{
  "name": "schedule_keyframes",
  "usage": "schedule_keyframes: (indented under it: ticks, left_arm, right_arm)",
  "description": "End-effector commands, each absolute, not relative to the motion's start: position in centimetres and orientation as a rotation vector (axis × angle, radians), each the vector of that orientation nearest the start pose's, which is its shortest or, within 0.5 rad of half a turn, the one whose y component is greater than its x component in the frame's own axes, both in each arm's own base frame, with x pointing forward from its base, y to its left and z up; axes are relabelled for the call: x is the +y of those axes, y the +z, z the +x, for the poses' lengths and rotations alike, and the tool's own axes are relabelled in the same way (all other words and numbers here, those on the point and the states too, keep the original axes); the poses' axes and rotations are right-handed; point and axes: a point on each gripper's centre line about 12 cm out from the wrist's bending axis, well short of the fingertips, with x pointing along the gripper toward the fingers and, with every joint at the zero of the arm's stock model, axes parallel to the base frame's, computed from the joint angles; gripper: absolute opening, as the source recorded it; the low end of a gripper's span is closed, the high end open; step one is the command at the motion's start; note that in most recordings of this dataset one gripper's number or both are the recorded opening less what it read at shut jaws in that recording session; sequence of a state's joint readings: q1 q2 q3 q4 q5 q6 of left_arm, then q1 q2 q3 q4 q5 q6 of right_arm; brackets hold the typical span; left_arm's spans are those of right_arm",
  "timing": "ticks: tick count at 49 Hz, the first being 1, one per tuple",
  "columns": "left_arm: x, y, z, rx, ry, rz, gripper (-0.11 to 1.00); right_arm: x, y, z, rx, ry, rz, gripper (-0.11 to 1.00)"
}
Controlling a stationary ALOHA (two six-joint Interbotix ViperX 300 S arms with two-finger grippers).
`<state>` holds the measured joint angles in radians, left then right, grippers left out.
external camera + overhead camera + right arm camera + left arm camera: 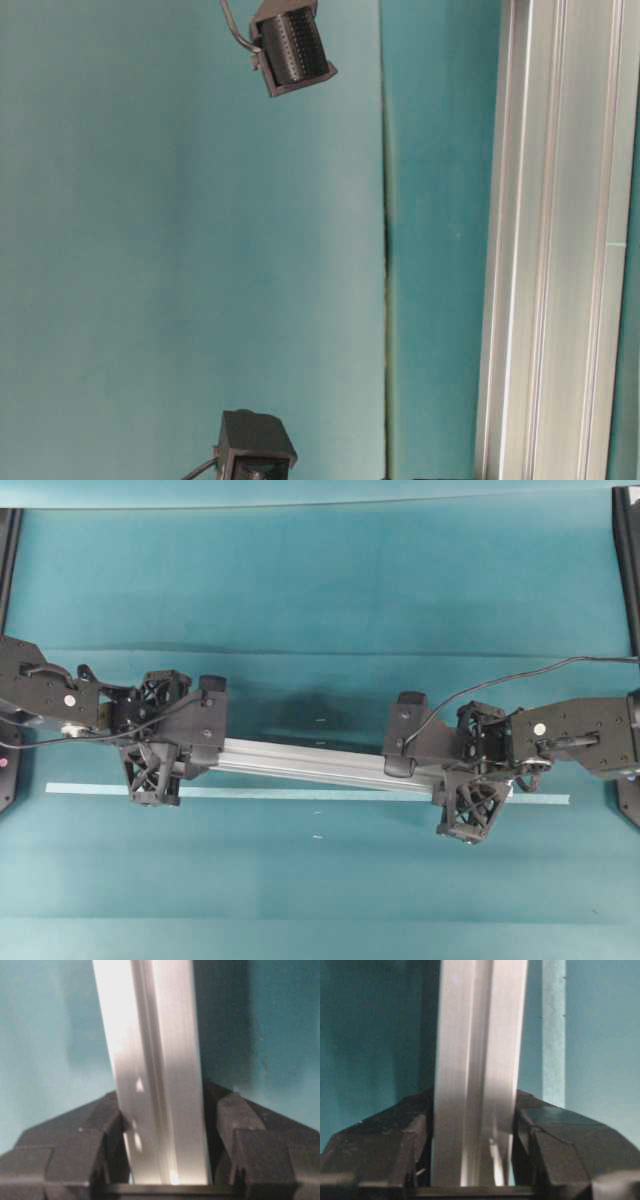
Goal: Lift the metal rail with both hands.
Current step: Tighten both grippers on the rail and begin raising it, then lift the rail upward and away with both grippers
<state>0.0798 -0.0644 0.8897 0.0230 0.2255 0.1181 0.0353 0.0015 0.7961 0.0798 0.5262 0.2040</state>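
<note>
**Both grippers clamped on the rail**

Silver and grooved, the metal rail [475, 1075] fills the left wrist view, running straight up between the black fingers [380, 1150] of the left gripper [472, 1160], which press in on both its sides. Same story on the other wrist: the right gripper [167, 1160] has its fingers [255, 1145] closed tight against the rail's flanks.

From overhead, the rail lies across the middle of the teal tabletop [320, 580], slanting slightly, its right end lower in the view. The left gripper grips it near its left end, the right gripper near its right end, a black cable [500, 680] trailing from the right arm. A thin pale-green tape strip [300, 793] runs just beside the rail, passing beneath both grippers. Whether the rail is off the tabletop, the views don't settle
</note>
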Motion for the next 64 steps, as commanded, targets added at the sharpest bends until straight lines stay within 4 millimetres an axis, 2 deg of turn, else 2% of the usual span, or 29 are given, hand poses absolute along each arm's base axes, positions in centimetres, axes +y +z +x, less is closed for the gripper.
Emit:
schedule_keyframes:
  ticks: [1,22,32,40,50,64]
  left_arm:
    - [2.6,11.7,30.6,1.012,0.007,0.091,0.36]
    - [2.5,11.9,30.9,1.005,0.005,0.094,0.36]
    - [2.6,13.0,31.2,0.999,0.009,0.092,0.36]
    - [2.8,15.9,31.7,1.001,0.015,0.092,0.36]
    - [3.3,20.2,31.6,1.016,0.020,0.107,0.36]
    - [3.7,27.7,30.9,1.013,0.016,0.136,0.36]
  right_arm:
    - [1.5,9.9,30.1,1.318,-0.123,0.246,0.41]
    - [1.7,10.2,30.3,1.323,-0.125,0.277,0.41]
    - [1.5,12.1,30.7,1.321,-0.123,0.286,0.41]
    - [1.2,14.8,30.9,1.322,-0.126,0.306,0.41]
    - [0.8,20.2,30.9,1.328,-0.119,0.338,0.41]
    - [0.7,27.2,30.3,1.305,-0.098,0.339,0.41]
